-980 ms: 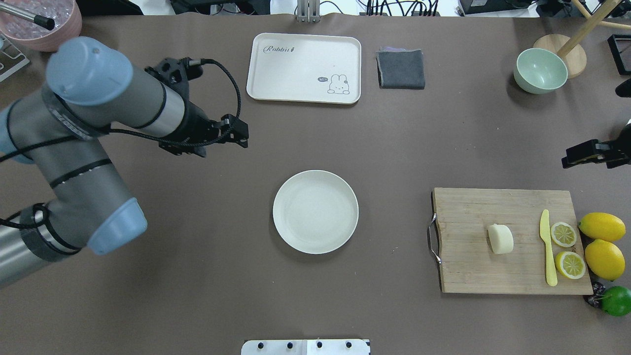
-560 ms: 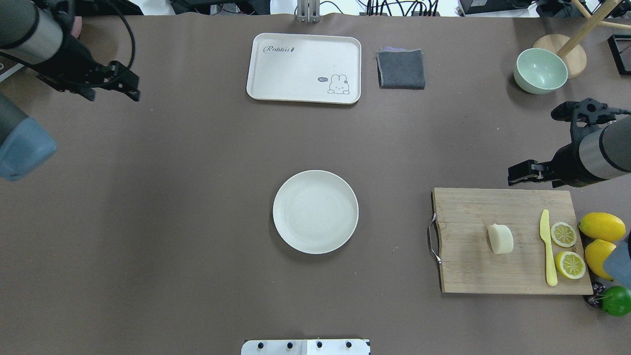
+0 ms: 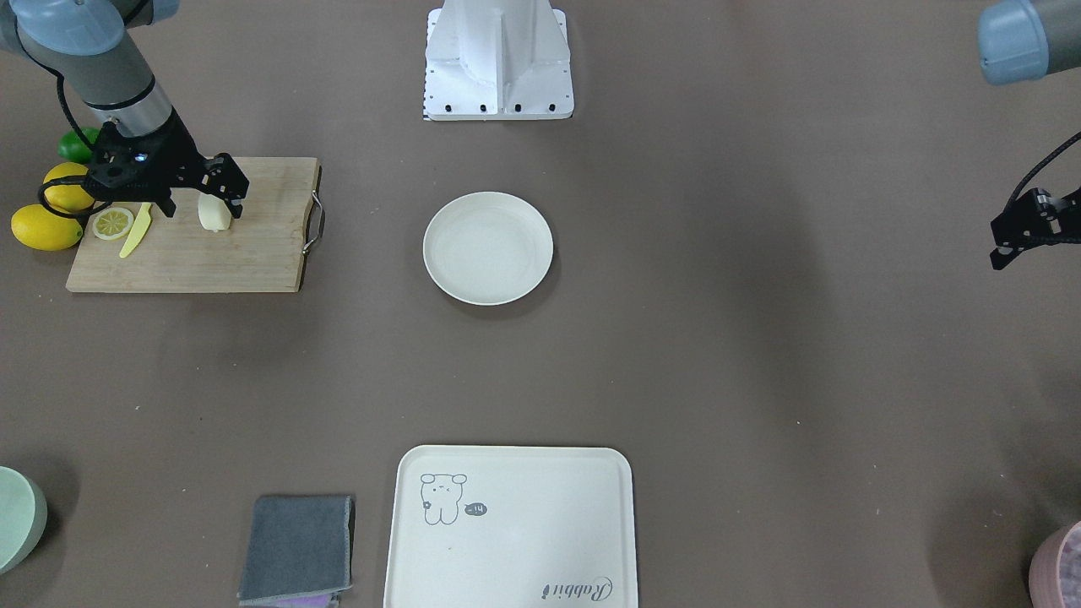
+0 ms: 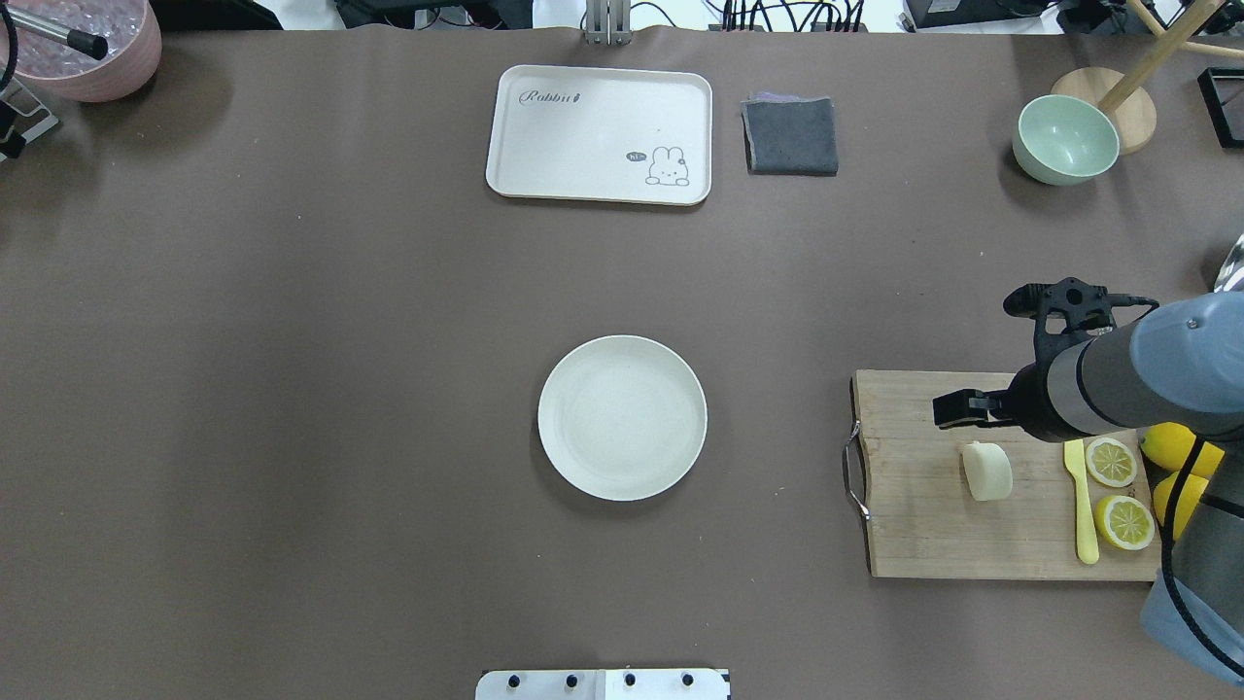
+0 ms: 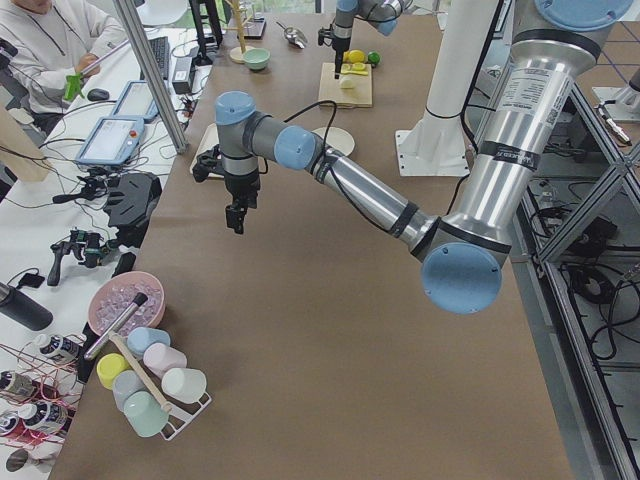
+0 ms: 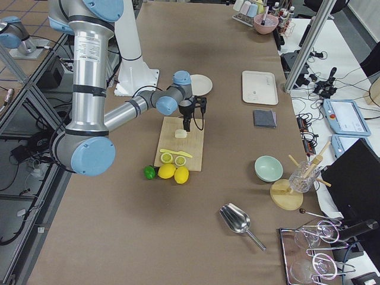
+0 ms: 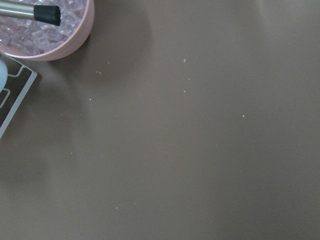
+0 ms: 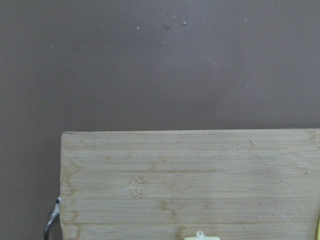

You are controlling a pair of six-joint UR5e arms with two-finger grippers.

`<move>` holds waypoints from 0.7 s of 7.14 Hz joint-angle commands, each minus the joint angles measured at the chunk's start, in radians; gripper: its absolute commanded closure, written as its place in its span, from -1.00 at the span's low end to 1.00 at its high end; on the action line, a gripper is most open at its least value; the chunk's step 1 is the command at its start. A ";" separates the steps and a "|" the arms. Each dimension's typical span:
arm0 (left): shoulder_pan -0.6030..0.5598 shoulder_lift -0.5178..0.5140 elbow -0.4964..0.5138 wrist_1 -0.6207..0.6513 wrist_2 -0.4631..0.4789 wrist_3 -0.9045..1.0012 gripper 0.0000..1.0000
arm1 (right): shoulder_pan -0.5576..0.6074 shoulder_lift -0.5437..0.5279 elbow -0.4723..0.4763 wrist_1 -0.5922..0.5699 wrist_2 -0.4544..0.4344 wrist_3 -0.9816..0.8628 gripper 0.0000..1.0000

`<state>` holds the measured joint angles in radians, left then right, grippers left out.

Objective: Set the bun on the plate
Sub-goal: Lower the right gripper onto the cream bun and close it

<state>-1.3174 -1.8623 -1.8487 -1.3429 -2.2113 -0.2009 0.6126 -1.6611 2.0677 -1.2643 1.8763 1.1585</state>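
The pale cream bun [image 4: 986, 472] lies on a wooden cutting board [image 4: 923, 530] at the table's right; its tip just shows at the bottom edge of the right wrist view as the bun [image 8: 200, 236]. The off-white plate [image 4: 622, 418] sits bare at mid-table, well left of the board. My right gripper [image 3: 166, 203] hangs over the board just beside the bun, apart from it; it is open. My left gripper [image 5: 236, 215] hovers over bare table at the far left end; it is open.
A yellow knife [image 4: 1079, 496], two lemon halves [image 4: 1111, 462], whole lemons and a lime crowd the board's right side. A rabbit-print tray [image 4: 598, 131], grey cloth [image 4: 790, 136] and green bowl [image 4: 1064, 141] line the far edge. A pink bowl [image 4: 87, 53] sits far left.
My right arm has swung in from the right edge to over the cutting board, close to the bun. My left arm has pulled away to the far left, out of the overhead view.
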 commanded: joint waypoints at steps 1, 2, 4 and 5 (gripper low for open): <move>-0.005 0.017 -0.001 -0.025 0.001 0.011 -0.95 | -0.056 -0.082 -0.029 0.149 -0.035 0.010 -0.99; -0.005 0.017 -0.003 -0.025 0.001 0.011 -0.95 | -0.066 -0.110 -0.035 0.189 -0.039 0.010 -0.99; -0.005 0.029 -0.010 -0.027 0.001 0.011 -0.95 | -0.099 -0.109 -0.073 0.189 -0.095 0.012 -0.91; -0.005 0.035 -0.010 -0.027 -0.001 0.012 -0.95 | -0.109 -0.105 -0.077 0.189 -0.103 0.024 -0.63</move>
<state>-1.3222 -1.8334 -1.8577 -1.3696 -2.2112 -0.1898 0.5186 -1.7676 2.0016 -1.0780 1.7910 1.1733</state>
